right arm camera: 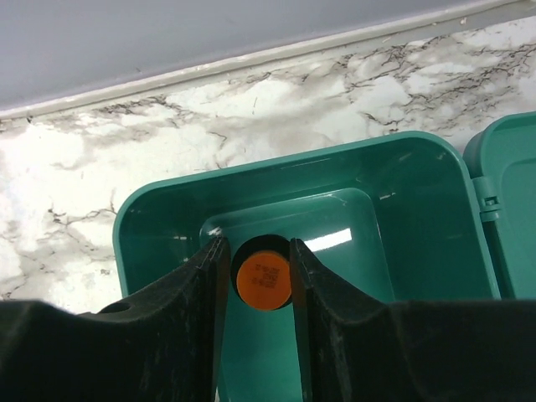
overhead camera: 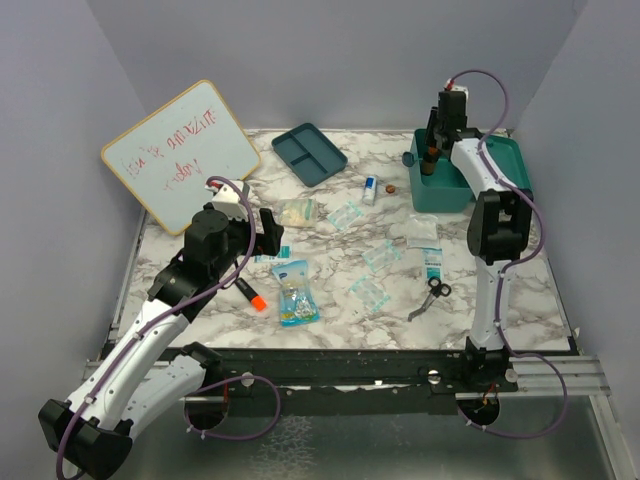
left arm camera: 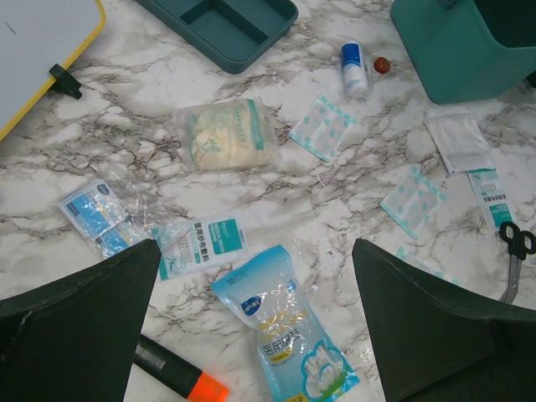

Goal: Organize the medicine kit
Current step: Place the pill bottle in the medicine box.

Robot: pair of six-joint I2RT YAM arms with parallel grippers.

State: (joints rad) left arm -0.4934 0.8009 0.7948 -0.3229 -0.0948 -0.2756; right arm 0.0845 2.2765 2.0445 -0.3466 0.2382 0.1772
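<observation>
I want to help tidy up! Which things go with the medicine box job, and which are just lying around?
For the job: green box, orange-ended bottle in the right gripper, cotton swab bag, gauze pack, plaster packets, small blue bottle, scissors, probably the divided tray.

Just lying around: whiteboard, marker.

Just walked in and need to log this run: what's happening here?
The right gripper holds a small orange-topped container between its fingers over the open medicine kit. The left gripper hangs open above the marble table, where packets, a marker and scissors lie loose, not yet packed.
</observation>
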